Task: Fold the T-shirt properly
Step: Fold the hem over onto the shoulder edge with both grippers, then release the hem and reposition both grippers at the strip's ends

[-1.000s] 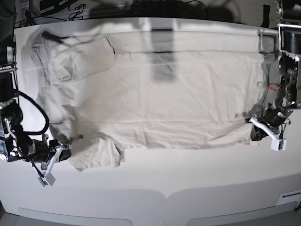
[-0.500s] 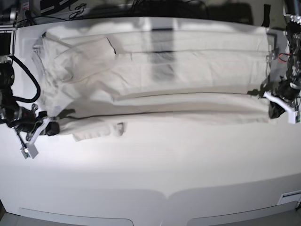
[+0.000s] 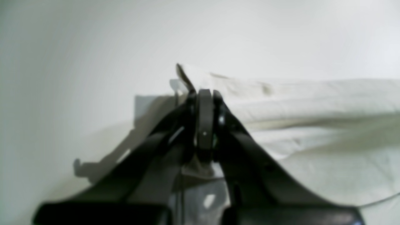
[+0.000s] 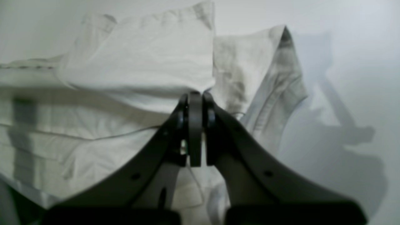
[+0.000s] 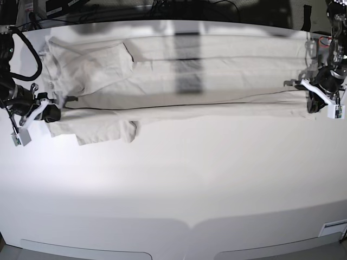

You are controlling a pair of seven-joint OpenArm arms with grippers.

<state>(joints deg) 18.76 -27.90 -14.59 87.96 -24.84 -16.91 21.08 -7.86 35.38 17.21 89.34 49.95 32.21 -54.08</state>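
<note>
Gripping the T-shirt [image 5: 179, 81] at both ends, we hold its near edge doubled back over the body — the cloth lies along the table's [image 5: 179, 184] far side, from 9 to 3 o'clock. Our left gripper [image 5: 313, 97] at 3 o'clock is clamped on the hem corner; our right gripper [image 5: 47, 112] at 9 o'clock pinches fabric beside the sleeve, jaws together.

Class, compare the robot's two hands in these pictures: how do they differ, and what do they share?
The left hand sits at the T-shirt's straight hem end; the right hand sits at the collar end. By the right hand a sleeve lies below the folded edge; by the left hand, none. Both are shut on the cloth.
</note>
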